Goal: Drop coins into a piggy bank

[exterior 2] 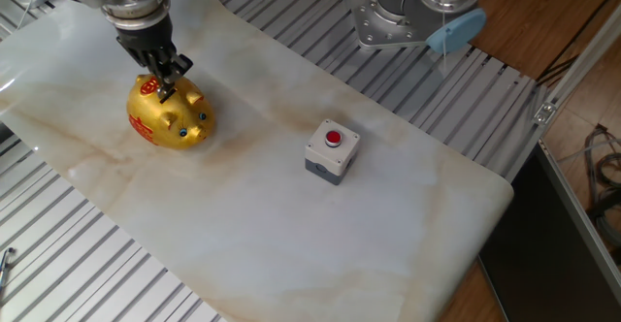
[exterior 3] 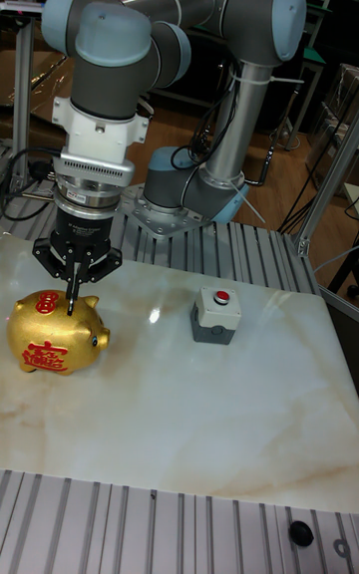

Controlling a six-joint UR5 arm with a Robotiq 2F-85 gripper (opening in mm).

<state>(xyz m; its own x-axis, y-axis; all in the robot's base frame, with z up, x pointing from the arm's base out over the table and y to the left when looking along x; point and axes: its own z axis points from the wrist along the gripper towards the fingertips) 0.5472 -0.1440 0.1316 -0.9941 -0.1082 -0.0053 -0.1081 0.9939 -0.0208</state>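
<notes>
The gold piggy bank [exterior 2: 171, 118] with red markings stands at the far left of the marble sheet; in the tall fixed view the piggy bank [exterior 3: 52, 337] faces right. My gripper [exterior 2: 167, 91] points straight down onto the pig's back. Its fingertips are pressed together at the top slot, gripper [exterior 3: 72, 303] touching or just above it. No coin shows between the fingers. A small dark round knob or cap lies on the grooved metal at the front right, far from the gripper.
A small grey box with a red button [exterior 2: 332, 150] sits mid-sheet, to the right of the pig. The arm's base [exterior 2: 403, 16] is bolted behind it. The marble sheet [exterior 2: 291, 235] lies on a slotted metal table, whose right edge drops off.
</notes>
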